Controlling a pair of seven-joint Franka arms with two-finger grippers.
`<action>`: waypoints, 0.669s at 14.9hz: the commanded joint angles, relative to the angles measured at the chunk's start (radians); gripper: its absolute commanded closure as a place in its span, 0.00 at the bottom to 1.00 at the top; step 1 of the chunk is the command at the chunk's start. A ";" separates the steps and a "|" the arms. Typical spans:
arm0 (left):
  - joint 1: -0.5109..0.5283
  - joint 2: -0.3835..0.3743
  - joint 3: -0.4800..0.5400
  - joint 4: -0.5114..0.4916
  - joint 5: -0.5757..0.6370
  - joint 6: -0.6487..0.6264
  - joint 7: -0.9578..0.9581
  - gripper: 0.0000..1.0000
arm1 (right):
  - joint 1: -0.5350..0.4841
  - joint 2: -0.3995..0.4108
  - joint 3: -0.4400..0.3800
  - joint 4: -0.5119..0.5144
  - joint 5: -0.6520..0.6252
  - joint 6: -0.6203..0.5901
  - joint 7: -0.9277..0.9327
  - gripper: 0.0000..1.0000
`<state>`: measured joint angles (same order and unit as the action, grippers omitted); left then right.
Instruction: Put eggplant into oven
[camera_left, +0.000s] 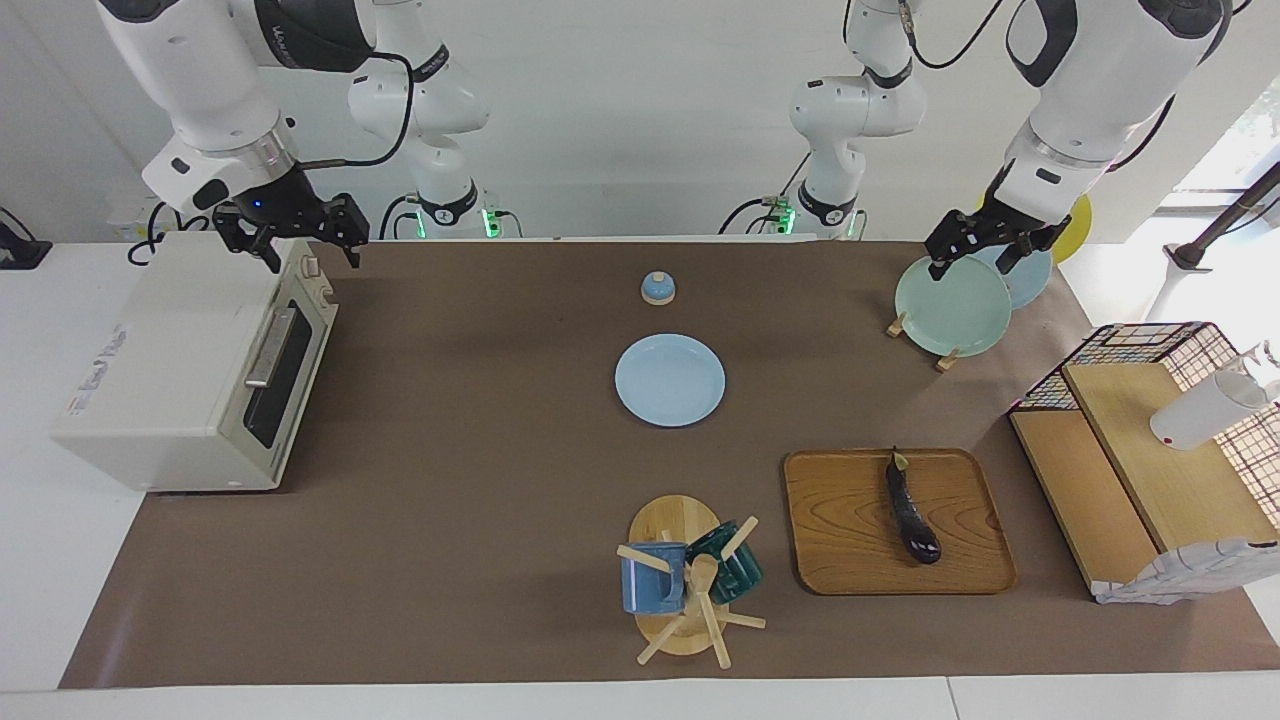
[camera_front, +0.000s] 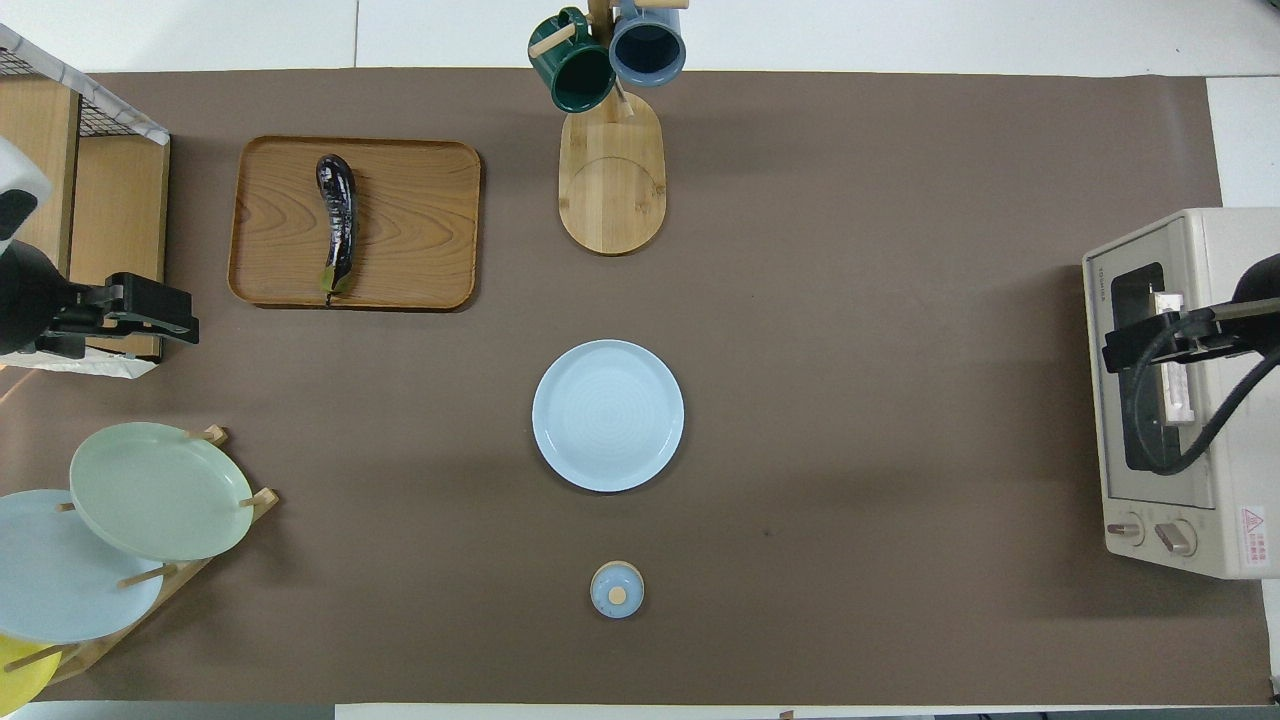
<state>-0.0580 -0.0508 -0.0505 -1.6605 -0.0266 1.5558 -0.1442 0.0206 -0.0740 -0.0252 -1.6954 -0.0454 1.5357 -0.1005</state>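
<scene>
Both grippers hang spread and empty: the right gripper (camera_left: 300, 240) over the shut oven (camera_left: 200, 365), the left gripper (camera_left: 985, 250) near the plate rack (camera_left: 955, 310). With the eggplant (camera_left: 912, 508) lying on the wooden tray (camera_left: 850, 530), its glossy, slim body could slip or roll when pinched.

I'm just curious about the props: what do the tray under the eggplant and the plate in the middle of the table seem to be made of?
The tray looks like varnished wood: brown with visible grain swirls. The plate looks like glazed ceramic, pale blue and smooth with a soft sheen, though it could be plastic.
</scene>
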 joint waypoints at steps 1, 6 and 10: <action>-0.012 -0.015 0.011 -0.021 -0.013 0.020 0.002 0.00 | 0.001 -0.003 -0.001 0.005 0.013 0.000 0.008 0.00; -0.011 -0.015 0.011 -0.021 -0.013 0.033 -0.003 0.00 | 0.004 -0.006 0.002 0.005 -0.004 0.001 0.013 0.00; -0.013 -0.015 0.011 -0.024 -0.013 0.044 -0.003 0.00 | 0.004 -0.007 0.002 0.003 -0.005 0.006 -0.045 0.55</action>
<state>-0.0582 -0.0508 -0.0510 -1.6606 -0.0266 1.5738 -0.1442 0.0207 -0.0740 -0.0249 -1.6943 -0.0454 1.5384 -0.1085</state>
